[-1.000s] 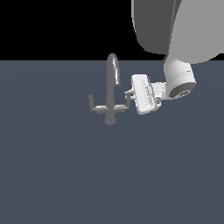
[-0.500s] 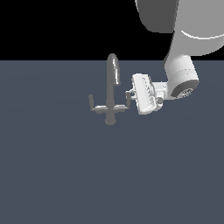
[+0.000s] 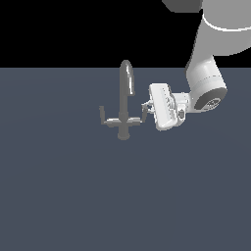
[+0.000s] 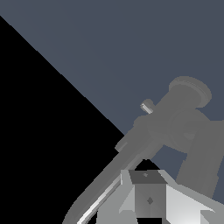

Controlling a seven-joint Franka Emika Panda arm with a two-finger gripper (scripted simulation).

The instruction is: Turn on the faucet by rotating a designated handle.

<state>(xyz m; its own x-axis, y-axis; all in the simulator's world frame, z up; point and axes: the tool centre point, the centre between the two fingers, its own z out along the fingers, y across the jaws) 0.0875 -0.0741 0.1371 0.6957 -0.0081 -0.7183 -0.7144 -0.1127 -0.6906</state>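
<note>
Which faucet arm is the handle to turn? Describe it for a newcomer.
Find the grey faucet with its tall arched spout. Two thin L-shaped arms leave its stem; the handle is the one on the exterior view's right, its upturned tip beside the white gripper.

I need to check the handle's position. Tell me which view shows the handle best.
The exterior view: the handle shows whole, its upturned tip beside the gripper, on the faucet. The wrist view shows the faucet close and foreshortened; which part is the handle is unclear there.
</note>
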